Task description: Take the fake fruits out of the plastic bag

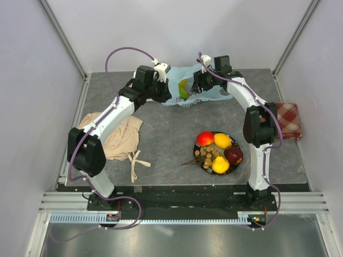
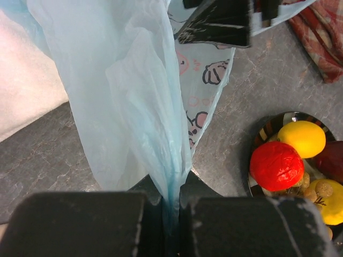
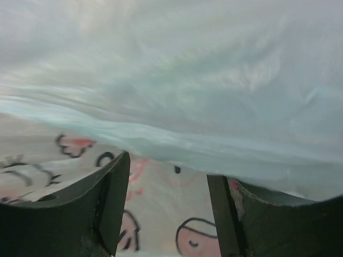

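The thin light-blue plastic bag with a pink-and-dark print (image 1: 206, 95) lies at the far middle of the grey table (image 1: 166, 123), between the two grippers. A yellow-and-green plastic piece (image 1: 184, 88) shows inside it.

The left gripper (image 2: 171, 214) has its jaws closed tight on a gathered fold of the bag's film, which rises from the pinch in your left wrist view. The right gripper (image 3: 167, 170) has its jaws more than half open. Printed film shows through the gap and a pale fold lies across the fingertips, with nothing seen clamped between them.

Nearer to the arm bases, right of centre and well apart from the bag, you find a dark round plate with a striped rim (image 2: 268, 128). It holds a red apple (image 1: 204, 138), a yellow lemon (image 1: 222, 140), a dark-red piece (image 1: 233, 155), a yellow pear-like fruit (image 1: 220, 165) and a tan-brown berry cluster (image 1: 206, 155).

A crumpled beige cloth (image 1: 115, 136) lies at the table's left. A red-checked cloth (image 1: 288, 120) lies at its right edge.
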